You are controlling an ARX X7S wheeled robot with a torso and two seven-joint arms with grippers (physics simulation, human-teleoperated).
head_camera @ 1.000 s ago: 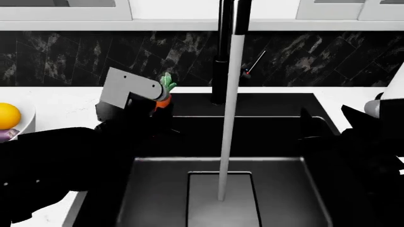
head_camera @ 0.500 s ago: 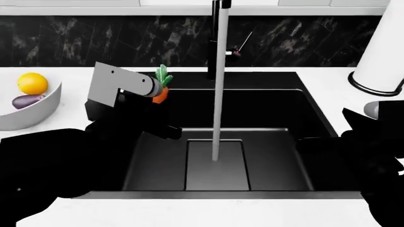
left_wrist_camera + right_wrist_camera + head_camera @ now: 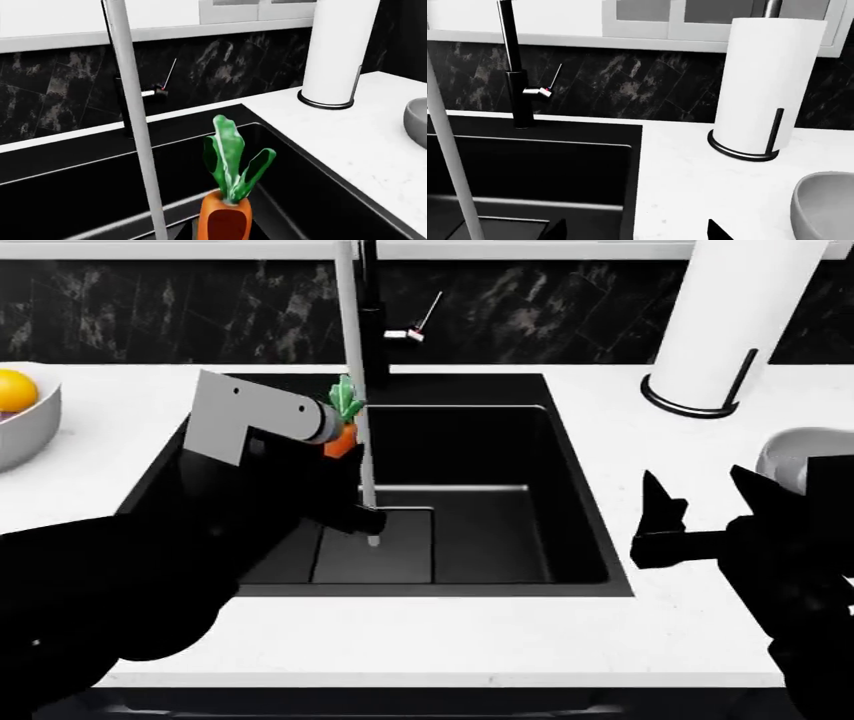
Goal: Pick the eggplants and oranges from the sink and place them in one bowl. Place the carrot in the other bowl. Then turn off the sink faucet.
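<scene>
My left gripper (image 3: 334, 443) is shut on the carrot (image 3: 342, 438), holding it above the back left part of the sink (image 3: 494, 455). The carrot (image 3: 225, 220) stands upright with its green top up, beside the running water stream (image 3: 139, 130). The faucet (image 3: 370, 310) has its lever (image 3: 427, 312) raised. My right gripper (image 3: 698, 508) is open and holds nothing, over the counter right of the sink. The mid-grey bowl (image 3: 790, 452) sits just behind it. At the far left, the pale bowl (image 3: 27, 428) holds the orange (image 3: 12, 390). The eggplant is out of view.
A white paper towel roll (image 3: 731, 310) on a black stand is at the back right of the counter, behind the grey bowl (image 3: 824, 205). White counter (image 3: 441, 640) runs along the sink's front; a dark tiled wall (image 3: 627, 85) is behind.
The head view has swung right and pulled back. The sink and pale bowl slid left and the grey bowl came into view. The left gripper still holds the carrot.
</scene>
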